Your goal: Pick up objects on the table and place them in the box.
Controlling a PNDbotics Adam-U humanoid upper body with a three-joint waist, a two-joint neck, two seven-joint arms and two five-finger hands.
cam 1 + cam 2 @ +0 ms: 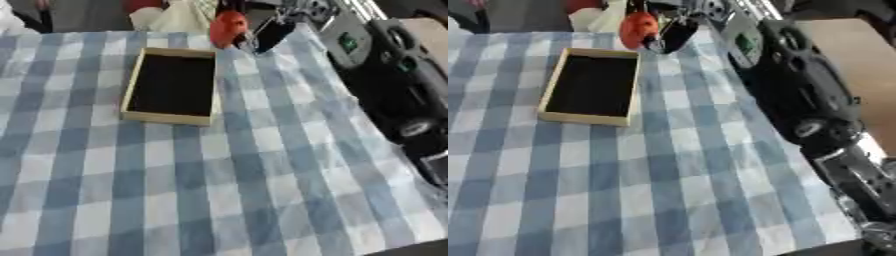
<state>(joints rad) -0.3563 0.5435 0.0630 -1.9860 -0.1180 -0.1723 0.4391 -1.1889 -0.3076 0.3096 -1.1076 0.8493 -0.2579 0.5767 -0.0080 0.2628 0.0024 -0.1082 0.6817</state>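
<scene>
One table [219, 200], covered by a blue-and-white checked cloth, soft-looking, fills nearly the whole frame and lies slightly askew.

One arm in view: right arm [807, 95], black with silver joints, comes in from the lower right and runs diagonally up to the top centre. Bulky rounded housings, glossy; a green patch shows on one segment near the top.

One box [172, 86]: shallow rectangular tray, light tan rim like wood or card, flat black inside. Sits upper left of centre on the cloth. Long axis runs roughly top to bottom of the frame, leaning a little so the far end tilts right. Nothing visible in it.

One right hand [677, 31] at the top centre, past the far right corner of the box. Dark fingers point mostly sideways and look curled beside the red-orange object; blurred, but they hold it.

One red-orange object [227, 27]: rounded, smooth-looking blob, slightly taller than wide, long axis near vertical. It is at the top centre, just beyond the box's far edge and held in the hand. It is lifted clear of the cloth.

Left hand shows in neither view.
</scene>
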